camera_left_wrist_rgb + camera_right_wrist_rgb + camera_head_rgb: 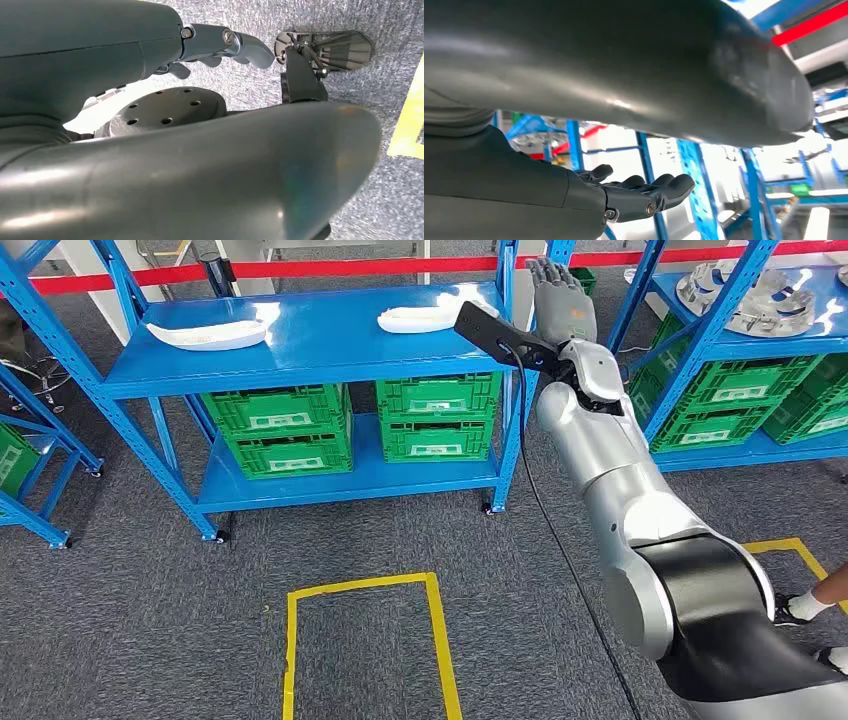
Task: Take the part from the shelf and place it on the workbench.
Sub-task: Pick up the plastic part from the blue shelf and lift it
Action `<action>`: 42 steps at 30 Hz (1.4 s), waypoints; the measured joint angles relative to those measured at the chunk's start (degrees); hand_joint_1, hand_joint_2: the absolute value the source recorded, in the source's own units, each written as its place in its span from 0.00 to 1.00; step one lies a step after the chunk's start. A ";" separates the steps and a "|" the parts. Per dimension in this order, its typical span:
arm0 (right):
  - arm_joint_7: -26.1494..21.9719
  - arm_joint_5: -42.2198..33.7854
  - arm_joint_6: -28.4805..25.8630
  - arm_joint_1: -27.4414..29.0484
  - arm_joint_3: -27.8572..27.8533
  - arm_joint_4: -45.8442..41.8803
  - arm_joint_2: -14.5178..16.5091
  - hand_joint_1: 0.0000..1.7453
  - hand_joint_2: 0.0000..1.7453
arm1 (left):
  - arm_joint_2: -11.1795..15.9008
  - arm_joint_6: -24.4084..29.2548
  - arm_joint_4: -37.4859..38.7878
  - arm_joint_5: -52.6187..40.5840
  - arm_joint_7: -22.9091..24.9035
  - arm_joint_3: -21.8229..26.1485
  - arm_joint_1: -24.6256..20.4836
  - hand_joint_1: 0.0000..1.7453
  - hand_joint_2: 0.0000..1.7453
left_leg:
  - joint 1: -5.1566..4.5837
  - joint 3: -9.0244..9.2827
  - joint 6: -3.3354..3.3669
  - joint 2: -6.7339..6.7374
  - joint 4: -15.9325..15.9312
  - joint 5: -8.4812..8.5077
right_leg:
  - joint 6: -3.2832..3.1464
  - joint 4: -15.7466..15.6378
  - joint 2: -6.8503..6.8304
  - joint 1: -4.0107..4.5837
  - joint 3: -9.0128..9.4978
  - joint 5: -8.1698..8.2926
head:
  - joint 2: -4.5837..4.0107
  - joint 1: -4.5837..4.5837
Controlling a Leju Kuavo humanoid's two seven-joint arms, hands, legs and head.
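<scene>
Two white curved parts lie on the top board of the blue shelf point(330, 360): one at the left point(208, 335), one nearer the right end point(425, 318). My right arm is raised, and my right hand point(560, 292) is up beside the shelf's right post, just right of the nearer part and not touching it. Its fingers point(651, 192) are stretched out and apart, with nothing in them. My left hand point(220, 47) hangs over the grey carpet and holds nothing, its fingers loosely extended.
Green crates point(285, 430) fill the lower shelf levels. A second blue shelf point(740, 340) with green crates and grey parts stands at the right. Yellow tape point(365, 640) marks a square on the carpet. A person's shoe point(800, 607) shows at the right edge.
</scene>
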 joint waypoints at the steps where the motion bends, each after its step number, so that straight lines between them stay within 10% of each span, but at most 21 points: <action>1: -0.01 -0.25 -0.25 0.41 0.11 -0.24 -0.23 0.00 0.00 | 0.00 0.00 0.00 -0.25 0.11 -0.16 -0.01 0.00 0.00 | 0.00 0.00 0.00 0.00 0.00 0.00 | 0.00 0.00 0.00 0.00 0.00 0.00 | 0.00 0.00; 17: -1.93 -7.19 1.63 4.09 2.57 -4.46 -7.84 0.00 0.00 | 0.14 0.00 0.02 -1.16 -0.46 -3.09 0.54 0.00 0.00 | 0.02 -0.19 0.01 -0.01 0.06 -0.01 | 0.01 0.01 -0.02 0.01 -0.10 0.01 | 0.00 0.01; 32: 1.03 -8.43 1.88 -1.85 10.77 -2.44 2.22 0.00 0.00 | 0.00 0.00 0.01 3.98 -2.14 -1.30 1.56 0.00 0.00 | 0.09 -0.28 -0.11 -0.06 0.05 0.12 | -0.10 0.09 -0.04 0.08 -0.23 0.07 | 0.00 0.00; 42: -0.30 -9.01 1.21 -1.79 11.87 -0.83 2.45 0.00 0.00 | -0.32 0.00 0.02 2.27 -1.53 -1.33 1.53 0.00 0.00 | 0.04 -0.32 -0.08 -0.06 0.11 0.12 | -0.15 0.04 -0.04 0.04 -0.24 0.12 | 0.00 0.00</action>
